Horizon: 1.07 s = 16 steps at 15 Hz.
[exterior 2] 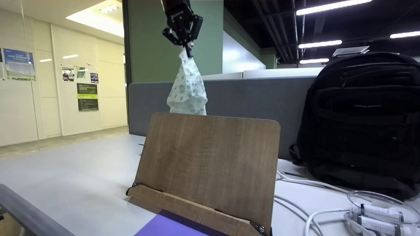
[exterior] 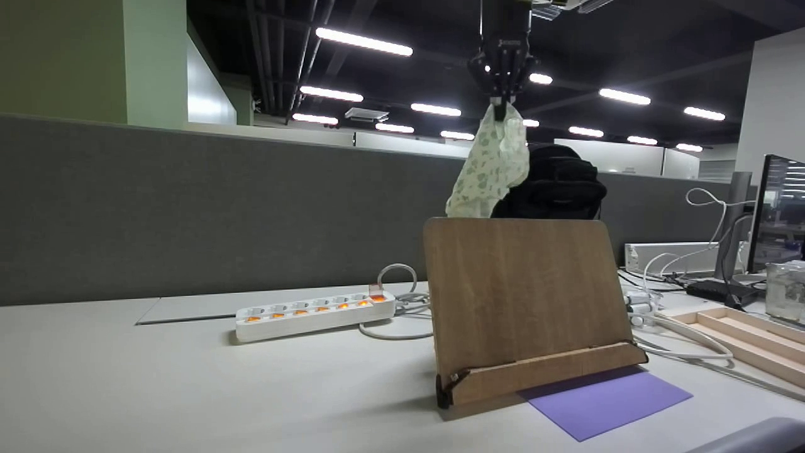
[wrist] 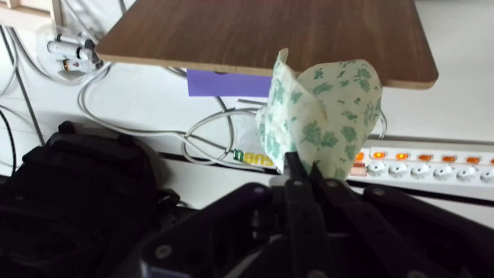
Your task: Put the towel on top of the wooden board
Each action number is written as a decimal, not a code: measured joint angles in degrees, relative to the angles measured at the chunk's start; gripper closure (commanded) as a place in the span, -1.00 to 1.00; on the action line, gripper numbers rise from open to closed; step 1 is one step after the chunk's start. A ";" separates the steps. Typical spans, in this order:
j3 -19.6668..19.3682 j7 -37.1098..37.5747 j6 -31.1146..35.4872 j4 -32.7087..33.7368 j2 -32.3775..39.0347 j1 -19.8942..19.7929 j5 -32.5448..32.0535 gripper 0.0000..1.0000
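A pale towel with green leaf prints hangs from my gripper in both exterior views (exterior: 490,163) (exterior 2: 187,88); it also fills the middle of the wrist view (wrist: 339,112). The gripper (exterior: 501,110) (exterior 2: 188,50) (wrist: 303,166) is shut on the towel's upper end, well above the board. The brown wooden board (exterior: 528,296) (exterior 2: 210,164) stands tilted on the desk with a ledge at its foot. The towel's lower end is hidden behind the board's top edge in both exterior views. In the wrist view the towel overlaps the edge of the board (wrist: 231,34); whether they touch I cannot tell.
A white power strip (exterior: 314,318) and loose cables lie behind the board. A black backpack (exterior 2: 364,124) leans by the grey partition (exterior: 220,214). A purple sheet (exterior: 607,402) lies under the board's front. A clear container with small bottles (exterior 2: 380,213) stands beside it.
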 measured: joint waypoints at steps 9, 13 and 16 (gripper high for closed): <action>-2.65 -3.36 -12.18 -4.84 -5.32 -2.46 -2.49 0.99; -3.55 -3.20 -7.76 -8.57 -5.21 -3.43 -2.61 0.99; -3.67 -2.52 -2.56 -12.22 -4.55 -3.51 -2.54 0.99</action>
